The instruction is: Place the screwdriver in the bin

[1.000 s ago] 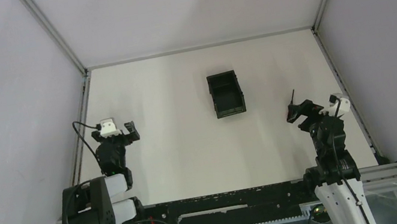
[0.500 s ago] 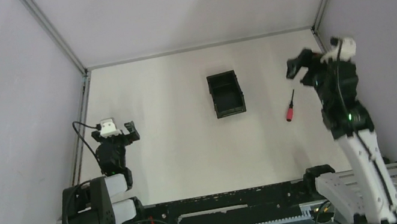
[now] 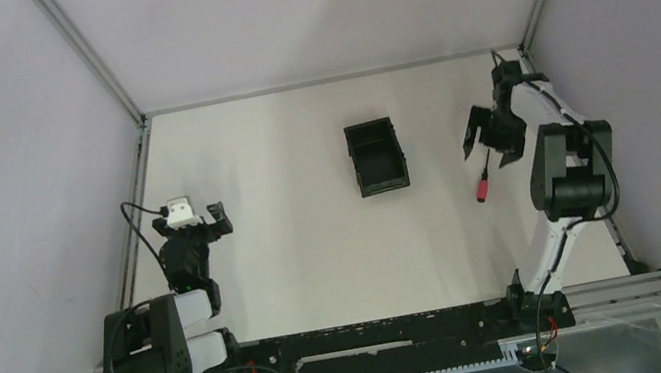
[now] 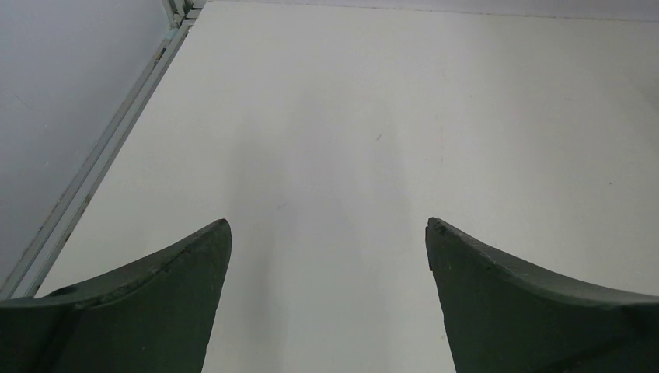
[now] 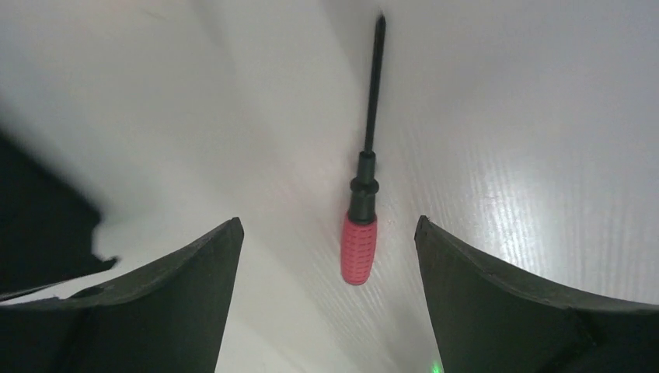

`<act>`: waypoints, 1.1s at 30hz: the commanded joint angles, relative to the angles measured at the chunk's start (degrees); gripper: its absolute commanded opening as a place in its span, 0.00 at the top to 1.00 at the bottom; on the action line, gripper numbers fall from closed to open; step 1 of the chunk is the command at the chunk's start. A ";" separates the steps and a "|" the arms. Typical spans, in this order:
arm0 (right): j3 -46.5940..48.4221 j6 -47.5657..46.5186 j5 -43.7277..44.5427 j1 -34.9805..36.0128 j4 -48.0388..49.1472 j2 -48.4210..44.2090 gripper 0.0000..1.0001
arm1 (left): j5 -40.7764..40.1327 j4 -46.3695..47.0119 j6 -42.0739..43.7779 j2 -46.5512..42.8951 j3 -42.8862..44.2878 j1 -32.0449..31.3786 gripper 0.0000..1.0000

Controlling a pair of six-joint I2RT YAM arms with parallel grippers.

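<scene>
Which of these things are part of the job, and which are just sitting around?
Part of the job: red-handled screwdriver, black bin, right pincer, open above the screwdriver.
Just there: left pincer, open over the table.

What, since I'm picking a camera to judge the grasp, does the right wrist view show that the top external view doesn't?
Only the right wrist view: the ribbed red handle and black collar of the screwdriver, framed between the open fingers of the right gripper. Only the top external view: the whole bin and the left gripper, far to the left. Both: the screwdriver lies loose on the table, outside the bin.
</scene>
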 commanded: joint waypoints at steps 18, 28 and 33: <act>-3.05 -8.28 5.06 1.43 -1.49 3.19 1.00 | 0.23 2.54 -0.36 -0.01 2.71 -0.34 0.00; 19.39 -8.66 6.02 1.92 -22.83 0.29 1.00 | 0.23 2.54 -0.36 -0.05 2.68 -0.38 0.00; 27.33 -7.70 6.86 3.64 -26.96 1.03 1.00 | 0.24 2.54 -0.37 -0.05 2.69 -0.39 0.00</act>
